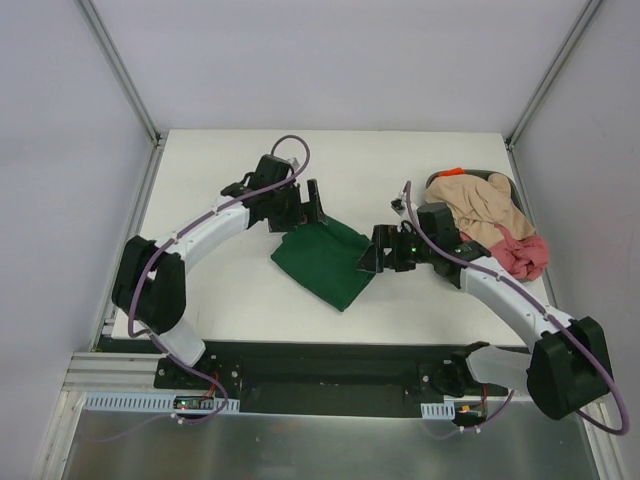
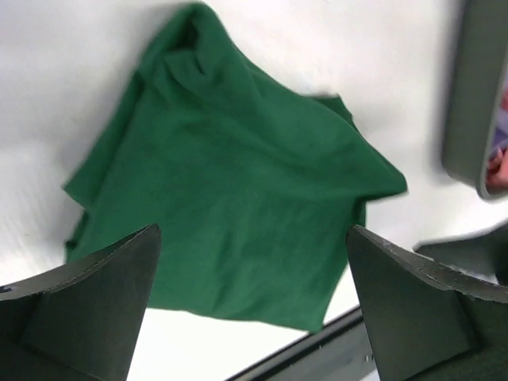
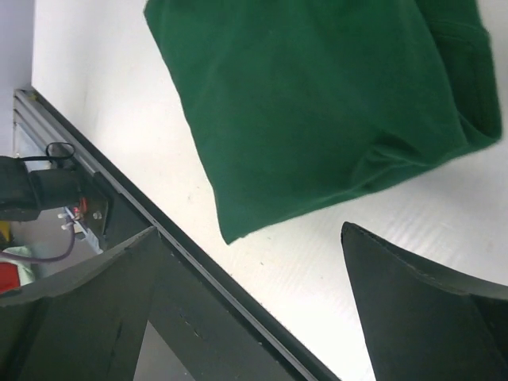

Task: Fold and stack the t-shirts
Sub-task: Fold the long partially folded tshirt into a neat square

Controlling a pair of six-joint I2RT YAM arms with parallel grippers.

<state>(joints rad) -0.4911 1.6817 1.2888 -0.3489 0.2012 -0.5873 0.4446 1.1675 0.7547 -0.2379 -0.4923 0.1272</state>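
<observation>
green t-shirt (image 1: pixel 322 262) folded, mid-counter (image 1: pixel 230 290) | left end effector (image 2: pixel 252 238) spread, empty | right end effector (image 3: pixel 250 234) spread, empty | beige t-shirt (image 1: pixel 485 208), pink-red t-shirt (image 1: pixel 523 255) heaped far right

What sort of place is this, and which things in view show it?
Probably a robot test cell in a lab: two arms bolted to a white table, bare walls in a metal frame, shirts as practice items.
</observation>
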